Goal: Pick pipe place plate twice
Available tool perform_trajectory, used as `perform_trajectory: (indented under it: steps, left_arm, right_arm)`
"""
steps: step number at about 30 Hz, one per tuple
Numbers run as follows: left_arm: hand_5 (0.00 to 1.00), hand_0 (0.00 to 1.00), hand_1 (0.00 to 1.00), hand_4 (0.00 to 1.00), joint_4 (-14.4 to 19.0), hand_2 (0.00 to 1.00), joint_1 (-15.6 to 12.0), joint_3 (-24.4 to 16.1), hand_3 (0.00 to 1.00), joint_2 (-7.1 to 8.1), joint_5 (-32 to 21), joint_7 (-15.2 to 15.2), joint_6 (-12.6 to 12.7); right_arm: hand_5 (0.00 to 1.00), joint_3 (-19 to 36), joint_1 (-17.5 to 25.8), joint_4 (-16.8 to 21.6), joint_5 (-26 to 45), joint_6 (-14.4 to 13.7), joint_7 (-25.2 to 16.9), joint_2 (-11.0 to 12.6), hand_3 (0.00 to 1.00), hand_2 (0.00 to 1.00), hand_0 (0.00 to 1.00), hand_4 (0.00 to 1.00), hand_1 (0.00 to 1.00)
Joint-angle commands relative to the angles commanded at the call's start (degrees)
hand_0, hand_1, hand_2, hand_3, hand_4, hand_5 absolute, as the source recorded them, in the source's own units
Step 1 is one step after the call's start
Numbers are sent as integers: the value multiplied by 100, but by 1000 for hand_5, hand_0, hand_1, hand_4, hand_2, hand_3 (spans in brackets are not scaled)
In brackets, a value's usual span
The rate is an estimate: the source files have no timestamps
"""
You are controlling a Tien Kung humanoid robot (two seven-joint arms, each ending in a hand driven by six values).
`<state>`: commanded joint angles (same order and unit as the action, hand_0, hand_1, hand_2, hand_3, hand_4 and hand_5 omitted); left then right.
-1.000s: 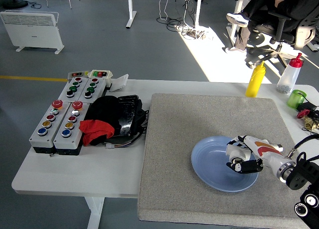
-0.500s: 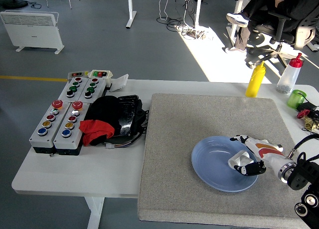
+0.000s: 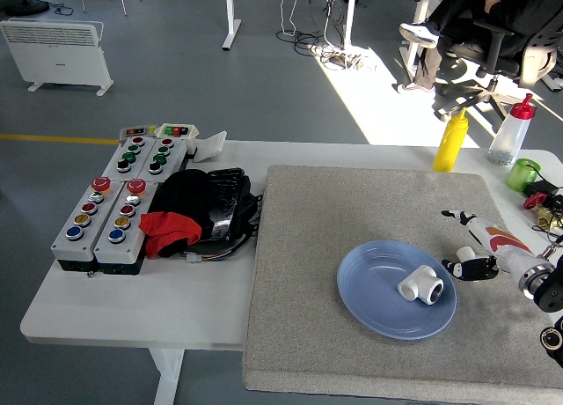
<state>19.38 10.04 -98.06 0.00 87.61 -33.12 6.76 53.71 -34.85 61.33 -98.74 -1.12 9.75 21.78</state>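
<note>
Right hand [image 3: 479, 246] hovers just right of the blue plate [image 3: 369, 298], fingers loosely spread and empty; the white pipe [image 3: 421, 285] lies on the plate.

pipe [image 3: 421, 286]: white
plate [image 3: 373, 292]: light blue
mat [image 3: 334, 211]: grey
table [image 3: 132, 299]: white
bottle [image 3: 450, 141]: yellow
cloth [image 3: 169, 230]: red, on black
hand [image 3: 479, 251]: white, orange marking, black fingertips

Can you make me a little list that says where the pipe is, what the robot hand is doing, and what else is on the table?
pipe: white pipe piece lying in the blue plate
plate: on the grey mat
right hand: open, beside the plate, holding nothing
left hand: not in view
table's left side: button boxes, black and red cloth
far right edge: yellow bottle, clear bottle with red cap
</note>
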Motion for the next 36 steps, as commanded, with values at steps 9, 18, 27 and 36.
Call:
perform_trajectory:
  steps: [9, 18, 27, 36]
  left_arm:
    - [998, 683, 676, 392, 7, 708, -19, 1, 662, 0, 10, -18, -1]
    - [998, 683, 676, 393, 3, 711, -20, 28, 664, 0, -22, -14, 4]
    - [998, 683, 675, 393, -8, 711, 28, 43, 663, 0, -51, 9, 3]
    - [998, 684, 676, 393, -12, 711, 43, 43, 665, 0, -55, 19, 4]
  right_arm:
    - [390, -149, -251, -743, 142, 94, 56, -141, 927, 976, 998, 781, 914]
    - [399, -288, -410, -1207, 73, 154, 172, -243, 917, 967, 983, 789, 909]
    - [396, -329, -441, -1296, 3, 194, 306, -236, 880, 933, 863, 784, 836]
    - [250, -320, -429, -1366, -12, 202, 437, -226, 700, 633, 457, 611, 556]
